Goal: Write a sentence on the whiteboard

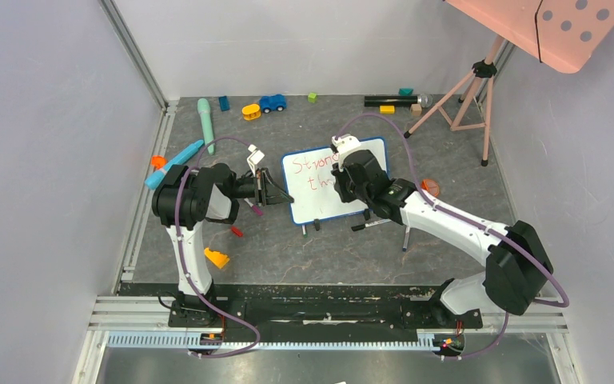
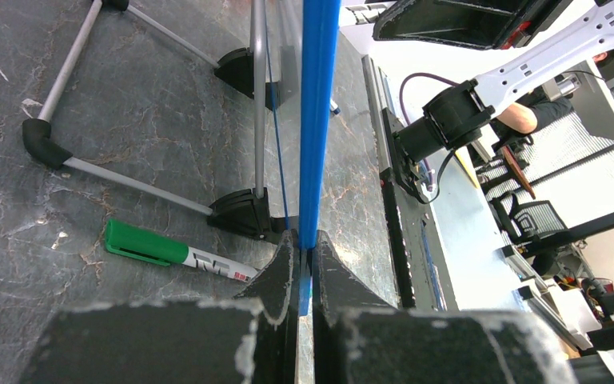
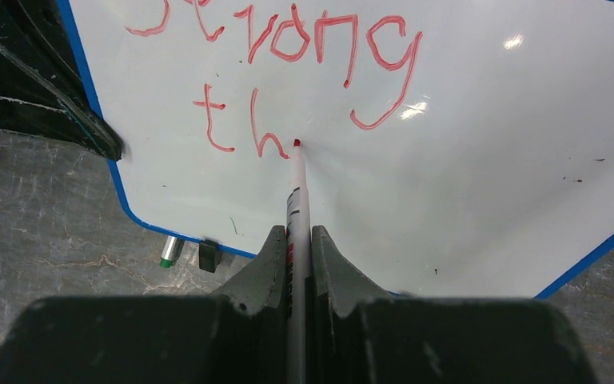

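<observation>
The whiteboard (image 1: 320, 200), white with a blue frame, stands tilted on its feet at the table's middle. Red handwriting on it (image 3: 288, 40) reads "Strong" with "th" below. My left gripper (image 1: 276, 192) is shut on the board's left edge; the blue frame (image 2: 318, 120) runs up between the jaws in the left wrist view. My right gripper (image 3: 297, 240) is shut on a red marker (image 3: 296, 192), whose tip touches the board just right of the "h". In the top view the right gripper (image 1: 344, 180) covers part of the writing.
A green-capped marker (image 2: 172, 252) lies under the board beside its metal legs (image 2: 128, 182). A black marker (image 1: 372, 225) lies in front of the board. Toys line the back of the table, with a pink tripod (image 1: 468, 96) at the back right and a teal marker (image 1: 174, 164) at the left.
</observation>
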